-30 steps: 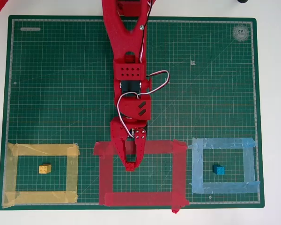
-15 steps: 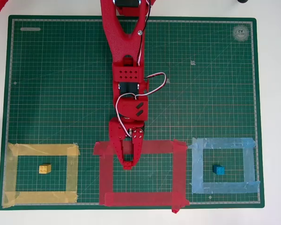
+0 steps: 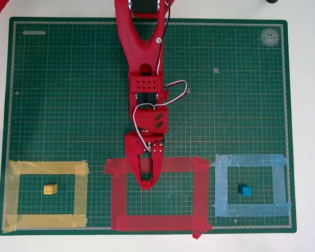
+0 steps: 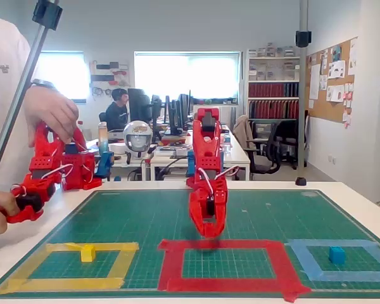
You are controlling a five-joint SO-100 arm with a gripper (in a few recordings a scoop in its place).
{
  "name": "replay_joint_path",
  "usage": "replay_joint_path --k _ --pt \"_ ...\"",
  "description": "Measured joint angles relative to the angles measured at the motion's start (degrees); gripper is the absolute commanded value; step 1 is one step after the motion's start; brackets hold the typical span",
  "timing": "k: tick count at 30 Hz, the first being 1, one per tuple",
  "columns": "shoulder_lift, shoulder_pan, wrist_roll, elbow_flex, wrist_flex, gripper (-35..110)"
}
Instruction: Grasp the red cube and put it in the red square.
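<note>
Pincer (image 3: 147,184) low over the green mat (image 3: 68,105), tips just inside the upper strip of the square (image 3: 119,197). In the fixed view, hanging close above the mat at the square's far edge (image 4: 171,265). Fingers drawn in to a narrow point, only a slim gap behind the tips. Something is most likely nipped there, though hard to see: red on red, and very small. Cube most likely at those tips, judging by the pose, though only faintly made out as a thing of its own.

Yellow block (image 3: 50,189) inside the yellow outline on the left of the overhead view, blue block (image 3: 245,190) inside the blue one on the right, both well apart from the pincer.

As to handling: probably very light, hard plastic, stiff, not fragile. Smooth flat sides likely slippery, so best pinched squarely across two opposite side faces, below the studs, with the tips level. Prone to twist or pop out if caught on a corner or an edge. Little force needed. If held, best released low, well within the tape, so as not to bounce or roll onto the strip.
</note>
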Motion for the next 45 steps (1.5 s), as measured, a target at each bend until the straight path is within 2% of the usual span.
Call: replay_joint_path --k 18,25,45 --pt "-4.1 0.0 -0.1 -1.1 -0.2 -1" --pt "-4.1 0.0 -0.1 -1.1 -0.2 8" --pt "-4.1 0.8 -0.1 -1.1 -0.2 14"
